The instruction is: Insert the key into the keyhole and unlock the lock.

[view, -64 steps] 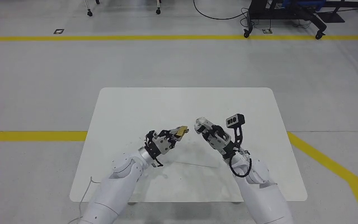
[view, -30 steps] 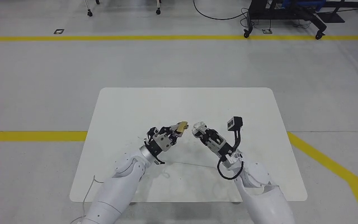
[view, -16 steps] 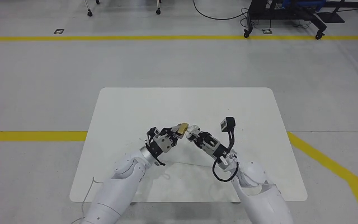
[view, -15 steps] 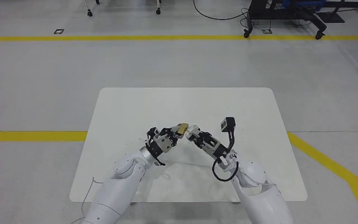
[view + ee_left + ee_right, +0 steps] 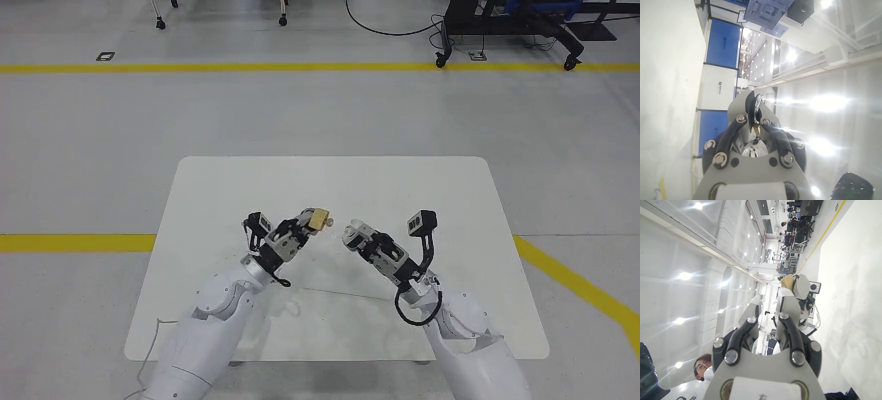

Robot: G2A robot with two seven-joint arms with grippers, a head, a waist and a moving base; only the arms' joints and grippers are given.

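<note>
White table (image 5: 420,185) | left jaws clamp lock (image 5: 318,216) | right jaws partly open, near lock

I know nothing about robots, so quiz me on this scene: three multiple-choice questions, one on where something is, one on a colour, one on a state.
1. Where is the lock?
A) in a drawer
B) held up in the left gripper
C) hanging on a hook

2. What colour is the lock's body?
A) red
B) green
C) brass yellow

3. How is the left gripper?
A) shut on the lock
B) wide open and empty
C) shut on a cup

Answers:
1 B: the top view shows the lock at the tip of the left gripper.
2 C: its body shows brass yellow in the top view.
3 A: in the left wrist view the fingers are clamped on the lock.
</note>
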